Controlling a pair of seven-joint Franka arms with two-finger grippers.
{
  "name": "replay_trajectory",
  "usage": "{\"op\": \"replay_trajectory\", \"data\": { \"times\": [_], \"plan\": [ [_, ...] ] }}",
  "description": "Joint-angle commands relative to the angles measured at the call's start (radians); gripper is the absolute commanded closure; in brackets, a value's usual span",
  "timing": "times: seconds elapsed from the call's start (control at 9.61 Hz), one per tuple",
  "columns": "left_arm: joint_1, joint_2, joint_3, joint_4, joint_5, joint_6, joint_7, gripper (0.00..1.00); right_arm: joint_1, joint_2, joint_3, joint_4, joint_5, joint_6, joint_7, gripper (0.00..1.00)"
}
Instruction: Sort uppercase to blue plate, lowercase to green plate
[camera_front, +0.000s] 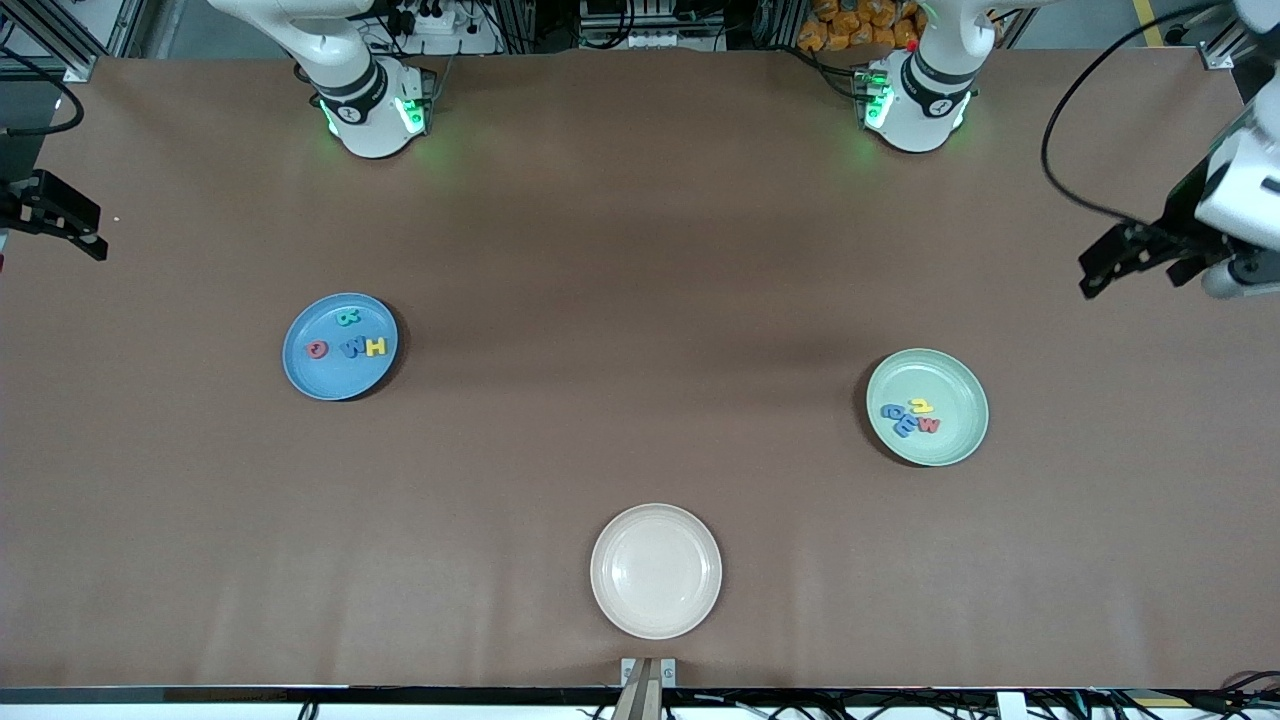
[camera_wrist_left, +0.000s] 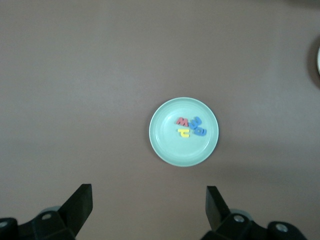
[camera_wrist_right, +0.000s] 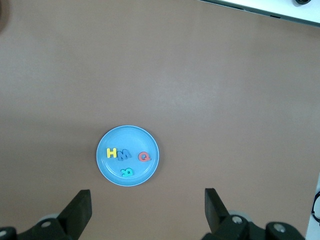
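Observation:
The blue plate (camera_front: 312, 376) (camera_wrist_right: 107, 168) lies toward the right arm's end of the table. It holds the uppercase letters: red Q (camera_front: 317, 349), blue M (camera_front: 352, 348), yellow H (camera_front: 376, 347) and teal R (camera_front: 347, 318). The green plate (camera_front: 952, 440) (camera_wrist_left: 159, 146) lies toward the left arm's end. In it sit the lowercase letters: two blue ones (camera_front: 898, 418), a red w (camera_front: 927, 425) and a yellow one (camera_front: 920, 406). My left gripper (camera_front: 1088, 278) (camera_wrist_left: 149, 200) hangs open and empty high over its table end. My right gripper (camera_front: 98, 238) (camera_wrist_right: 148, 202) is open and empty over its end.
A cream plate (camera_front: 655, 600) with nothing in it rests near the table's front edge, between the two coloured plates and nearer to the front camera than both. Brown table surface surrounds all three plates. Both arm bases stand along the table's back edge.

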Motion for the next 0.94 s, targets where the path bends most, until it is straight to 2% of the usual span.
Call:
{"op": "replay_trajectory", "data": {
  "times": [0.0, 0.21, 0.83],
  "plan": [
    [-0.002, 0.009, -0.040, 0.088, -0.024, -0.108, 0.062, 0.00, -0.024, -0.007, 0.014, -0.002, 0.015, 0.000, -0.013, 0.00],
    [-0.002, 0.009, -0.040, 0.125, -0.030, -0.173, 0.125, 0.00, -0.030, -0.005, 0.015, -0.002, 0.015, 0.000, -0.015, 0.00],
    [-0.004, 0.011, -0.040, 0.144, -0.044, -0.176, 0.125, 0.00, -0.030, -0.005, 0.014, -0.007, 0.015, 0.005, -0.015, 0.00]
  ]
}}
